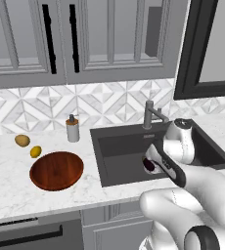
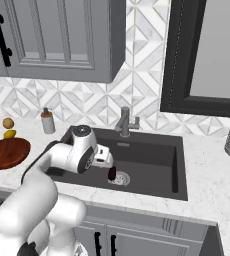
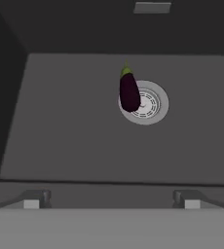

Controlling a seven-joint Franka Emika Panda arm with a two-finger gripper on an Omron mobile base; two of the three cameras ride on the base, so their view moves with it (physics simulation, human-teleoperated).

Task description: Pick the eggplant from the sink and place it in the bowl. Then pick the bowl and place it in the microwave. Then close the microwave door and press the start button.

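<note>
Nothing is done yet: the eggplant (image 3: pixel 129 92) lies on the sink (image 3: pixel 75 136) floor, overlapping the drain (image 3: pixel 148 103). The tool (image 3: pixel 111 204) hovers above, jaws wide, empty. Bowl (image 1: pixel 56 170) waits on the counter left of the sink.

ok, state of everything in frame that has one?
eggplant: in the sink, lying partly over the drain, not gripped
gripper: open, above the sink floor, apart from the eggplant
sink: no water visible
faucet: no stream visible
bowl: upright on the counter, empty
lemon: on the counter beside the bowl
potato: on the counter behind the lemon
</note>
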